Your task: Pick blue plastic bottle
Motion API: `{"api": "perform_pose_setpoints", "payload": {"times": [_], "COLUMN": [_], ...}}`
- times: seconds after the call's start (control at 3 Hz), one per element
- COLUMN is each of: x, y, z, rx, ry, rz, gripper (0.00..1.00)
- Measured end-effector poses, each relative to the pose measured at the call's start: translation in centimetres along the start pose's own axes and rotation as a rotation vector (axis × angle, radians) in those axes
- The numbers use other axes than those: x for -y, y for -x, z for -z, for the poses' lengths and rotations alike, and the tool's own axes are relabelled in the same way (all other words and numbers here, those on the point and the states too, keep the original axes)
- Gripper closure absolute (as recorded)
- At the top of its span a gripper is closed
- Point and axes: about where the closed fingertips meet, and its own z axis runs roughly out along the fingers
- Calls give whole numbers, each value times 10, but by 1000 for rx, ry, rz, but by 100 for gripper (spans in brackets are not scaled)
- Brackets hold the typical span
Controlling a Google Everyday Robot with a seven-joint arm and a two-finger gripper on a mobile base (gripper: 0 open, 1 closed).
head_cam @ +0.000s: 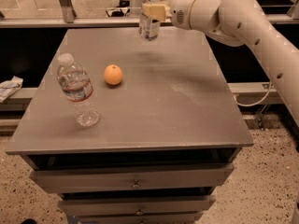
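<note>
The pincer [154, 10], top centre of the frame, is pinching the slim clear plastic bottle with a blue-and-white label [149, 29] round its middle, over the far edge of the grey table [187, 115]. The grasp looks made. A shadow lies apart below, so the bottle seems just lifted, with only carrying away left. It hangs upright, a dark patch on its label and its top cut off by the frame.

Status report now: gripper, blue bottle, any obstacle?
Gripper at far edge of table, shut on blue plastic bottle. Orange and red-striped bottle stand apart, nearer camera.
</note>
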Motion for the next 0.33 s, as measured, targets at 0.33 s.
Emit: {"api": "perform_pose_setpoints", "payload": {"times": [0.33], "x": [-21], "y": [15], "z": [-9], "rx": [38], "ry": [43], "rz": [9], "gripper": [100]}}
